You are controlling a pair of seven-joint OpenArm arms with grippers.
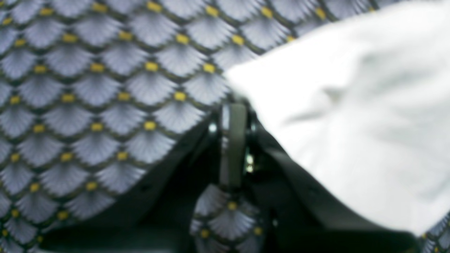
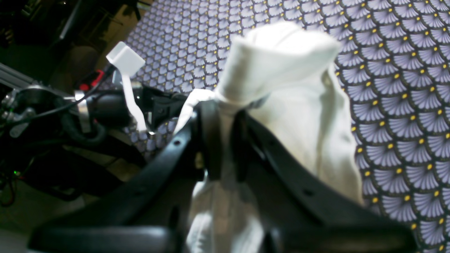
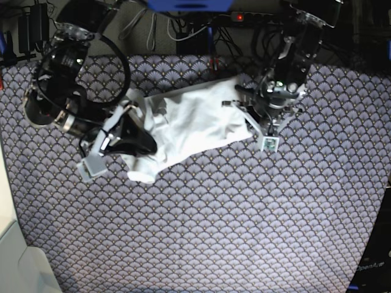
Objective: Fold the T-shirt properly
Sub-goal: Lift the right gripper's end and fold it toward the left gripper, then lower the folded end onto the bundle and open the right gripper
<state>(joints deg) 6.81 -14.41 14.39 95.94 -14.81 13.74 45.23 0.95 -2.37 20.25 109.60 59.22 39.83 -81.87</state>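
White cotton stretched across purple scallops: the T-shirt (image 3: 189, 125) lies at the far middle of the tablecloth (image 3: 201, 226), rumpled, slung between our two arms and running from near left to far right.

At scene left, our right gripper (image 2: 225, 140) has its fingers clamped on a bunched wad of the cloth, which bulges above the tips and hangs below them. At scene right, our left gripper (image 1: 233, 140) has its fingers pressed together at the shirt's edge. The wrist view there is blurred, so we cannot tell whether any cloth is actually pinched or whether the tips merely sit beside the white corner on the tablecloth.

We judge the step in hand to be folding, no longer spreading, though the shirt is crumpled, no clean crease shows, and no sleeve can be made out. The task looks well along. The next move seems to call for the right arm to bring its end of the cloth over toward the left gripper, with the left grip confirmed first. A bunched hold like the right one risks dragging the whole garment rather than one layer.

No containers are in view.
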